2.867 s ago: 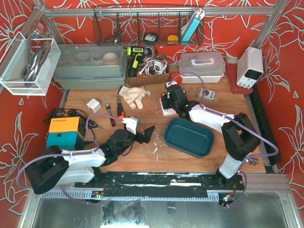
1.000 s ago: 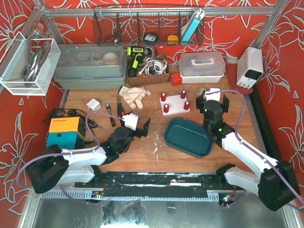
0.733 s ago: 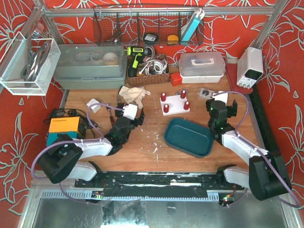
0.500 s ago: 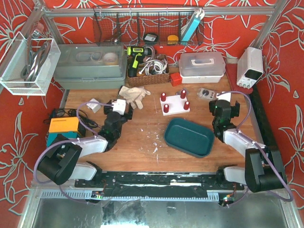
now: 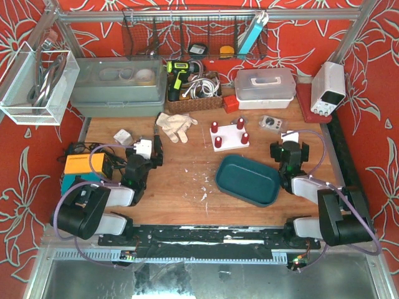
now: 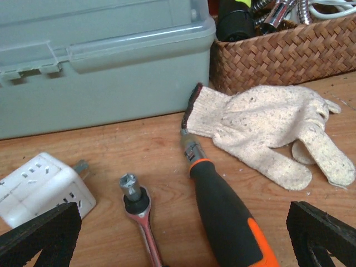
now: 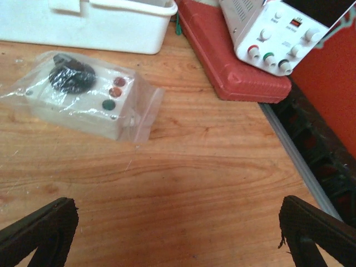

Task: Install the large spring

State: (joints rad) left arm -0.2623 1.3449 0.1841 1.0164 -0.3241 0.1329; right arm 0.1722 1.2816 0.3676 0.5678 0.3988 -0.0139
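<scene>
On the tabletop (image 5: 187, 187), the white plate (image 5: 229, 138) with four red posts stands just beyond the teal tray (image 5: 249, 180). The large spring cannot be made out. The left pincer (image 5: 147, 148), well left of the tray, and the right pincer (image 5: 288, 148), just right of it, both gape wide and empty.

Overhead view; two low wrist close-ups

teal tray (image 5: 246, 181), cream glove (image 6: 261, 119), red floral backdrop (image 5: 376, 106)

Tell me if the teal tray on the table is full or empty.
Empty. In the overhead view, the teal tray shows only its bare floor from rim to rim, with nothing lying in it.
</scene>
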